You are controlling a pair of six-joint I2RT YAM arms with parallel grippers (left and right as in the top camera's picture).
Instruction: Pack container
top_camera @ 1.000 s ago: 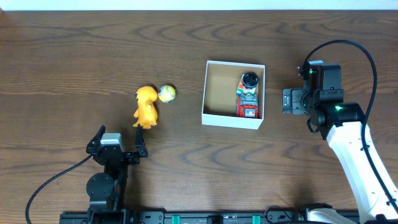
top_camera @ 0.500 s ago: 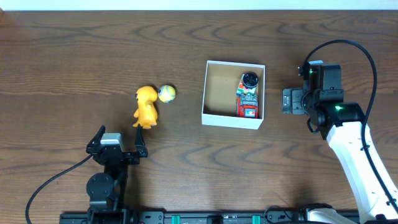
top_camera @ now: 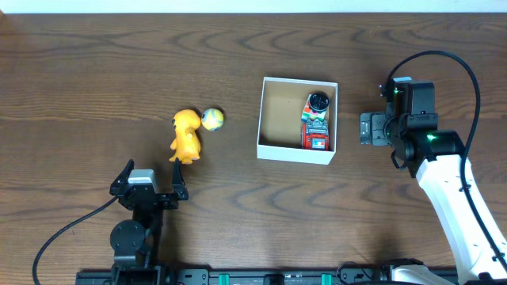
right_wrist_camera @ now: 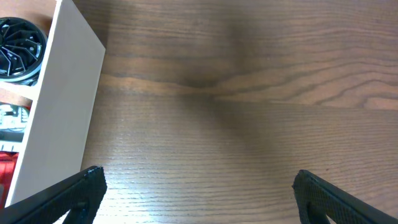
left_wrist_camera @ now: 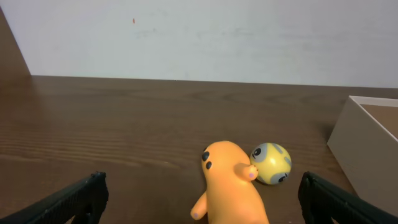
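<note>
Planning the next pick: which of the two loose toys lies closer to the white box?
The small round yellow ball, right of the orange animal figure; the figure lies farther from the white-walled square container.

Dark brown wood-grain table point(top_camera: 95, 71), plain white wall point(left_wrist_camera: 205, 37) behind far edge, soft even light

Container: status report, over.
Left gripper open, empty. Right gripper open, empty, beside container. Container holds a red toy, a black round item and a multicoloured item; orange figure and yellow ball outside. Nothing in the way.
</note>
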